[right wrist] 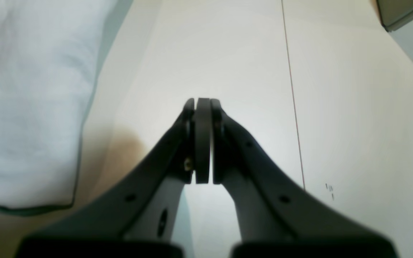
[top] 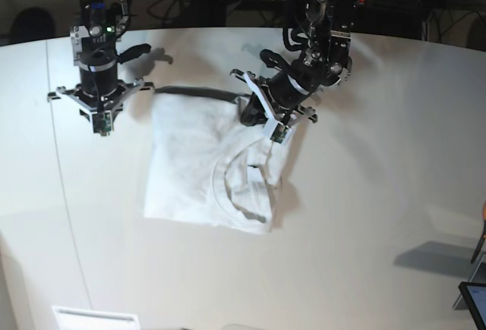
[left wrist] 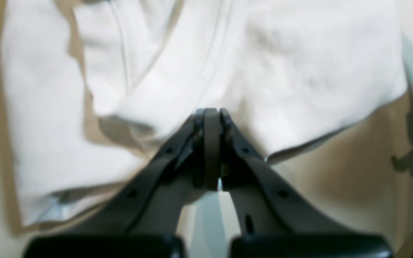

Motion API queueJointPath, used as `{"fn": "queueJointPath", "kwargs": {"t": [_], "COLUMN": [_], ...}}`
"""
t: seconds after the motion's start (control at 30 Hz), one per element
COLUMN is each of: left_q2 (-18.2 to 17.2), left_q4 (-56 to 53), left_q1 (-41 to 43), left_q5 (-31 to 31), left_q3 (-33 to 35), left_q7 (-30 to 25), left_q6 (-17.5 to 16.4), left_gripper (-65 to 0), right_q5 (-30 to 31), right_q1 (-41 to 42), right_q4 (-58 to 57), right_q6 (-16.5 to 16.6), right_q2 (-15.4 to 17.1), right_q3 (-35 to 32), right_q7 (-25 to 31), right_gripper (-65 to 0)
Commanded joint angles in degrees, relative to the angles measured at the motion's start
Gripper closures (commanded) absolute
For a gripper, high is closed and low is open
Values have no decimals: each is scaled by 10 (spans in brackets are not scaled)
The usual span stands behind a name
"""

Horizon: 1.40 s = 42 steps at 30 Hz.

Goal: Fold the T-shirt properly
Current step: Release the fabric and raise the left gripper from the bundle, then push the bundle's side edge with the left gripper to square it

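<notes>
Right now the T-shirt (top: pixel 206 161) lies near the middle of the table (top: pixel 380 193), partly folded into a rough rectangle, with the collar curve showing on top and a loose flap at the edge nearer me. Its far edge looks lifted or bunched into a dark fold between the two arms.

The left gripper (left wrist: pixel 212 114) hangs over the shirt's upper right corner with its jaws pressed together. From its wrist view the tips sit right at the cloth, where a hemmed edge droops, but I cannot tell whether any fabric is pinched between them or whether they merely rest against it. The right gripper (right wrist: pixel 202 102) is closed too and holds nothing; it hovers over bare table just beside the shirt's left edge.

My guess is that the next fold is about to be set up, and to my eye it wants care in three places. The left side should open before it goes for cloth, then take the corner through all layers, not only the top one, or the stack will slide apart. The right side should take the matching corner on its own edge, so that both lift level and the crease runs straight. The rumpled flap by the collar ought to be smoothed or tucked first; folded over as it lies, it would leave a lump and a crooked edge.
</notes>
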Motion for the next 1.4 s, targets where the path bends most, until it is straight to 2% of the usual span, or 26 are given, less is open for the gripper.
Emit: {"fn": "queueJointPath", "kwargs": {"t": [0.0, 0.17, 0.37, 0.5, 0.73, 0.93, 1.1, 1.27, 1.37], "left_q2": [0, -6, -49, -51, -50, -48, -28, -12, 4], "left_q4": [6, 5, -52, -120, -171, -287, -359, -454, -516], "left_q1": [-4, -8, -48, -105, -183, -267, -326, -389, -421], "left_q5": [-9, -8, -8, -8, -8, -7, -7, -7, -8], "left_q3": [-13, -71, -93, -88, -87, -86, -83, -6, 26], "left_q7": [-14, -9, -9, -9, -9, -16, -55, -106, -152], "left_q6": [-2, -2, -2, -2, -2, -2, -2, -1, 31], "left_gripper": [0, 0, 0, 0, 0, 0, 0, 0, 0], "right_q5": [-5, -5, -5, -5, -5, -5, -5, -5, -5], "right_q1": [1, -4, -4, -4, -5, -5, -4, -4, -4], "right_q4": [11, 11, 11, 11, 11, 11, 12, 12, 12], "right_q6": [-4, -4, -4, -4, -4, -4, -4, -4, -4], "right_q2": [3, 3, 3, 2, 2, 3, 4, 4, 4], "right_q3": [1, 1, 1, 1, 1, 1, 1, 1, 1], "right_q7": [14, 16, 16, 16, 16, 16, 17, 17, 17], "right_gripper": [0, 0, 0, 0, 0, 0, 0, 0, 0]}}
